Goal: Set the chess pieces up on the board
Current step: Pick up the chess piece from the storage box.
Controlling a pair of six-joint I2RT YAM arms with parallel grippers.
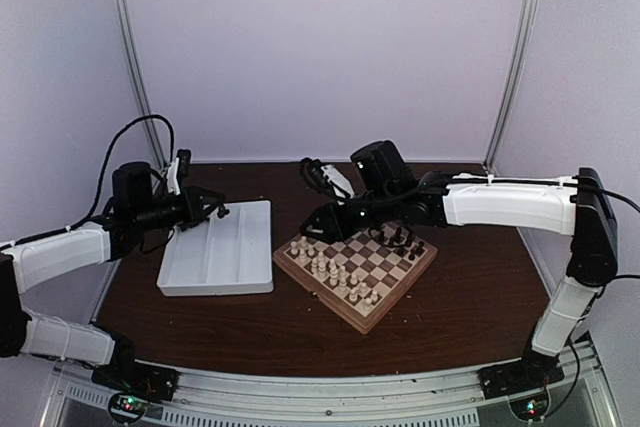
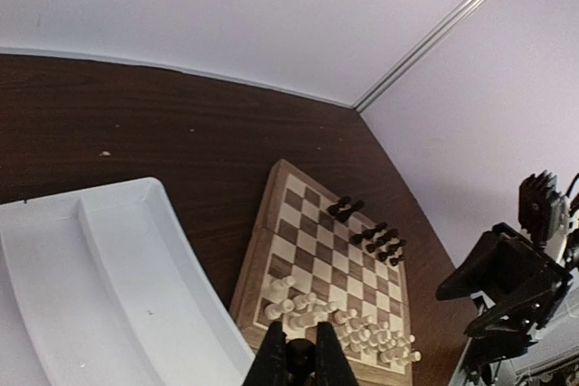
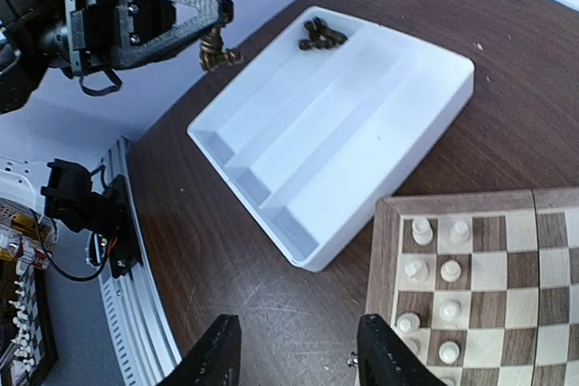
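The board [image 1: 398, 297] lies right of centre, with several dark chess pieces [image 1: 400, 240] along its far side and cream-white ones [image 1: 340, 272] on its near side. More dark pieces [image 3: 321, 35] lie in the far corner of the white tray [image 3: 362, 133]. My left gripper [image 2: 300, 359] hovers above that tray [image 1: 215, 257], shut on one small dark piece [image 3: 215, 51] hanging below its tips. My right gripper [image 3: 303, 354] is open and empty, high over bare table beside the board's left rim [image 3: 384, 259].
The tray stands just left of the board with a narrow strip of table between them. Vertical frame posts [image 1: 135, 57] rise at the back corners. A metal rail [image 3: 136, 268] runs along the table's near edge.
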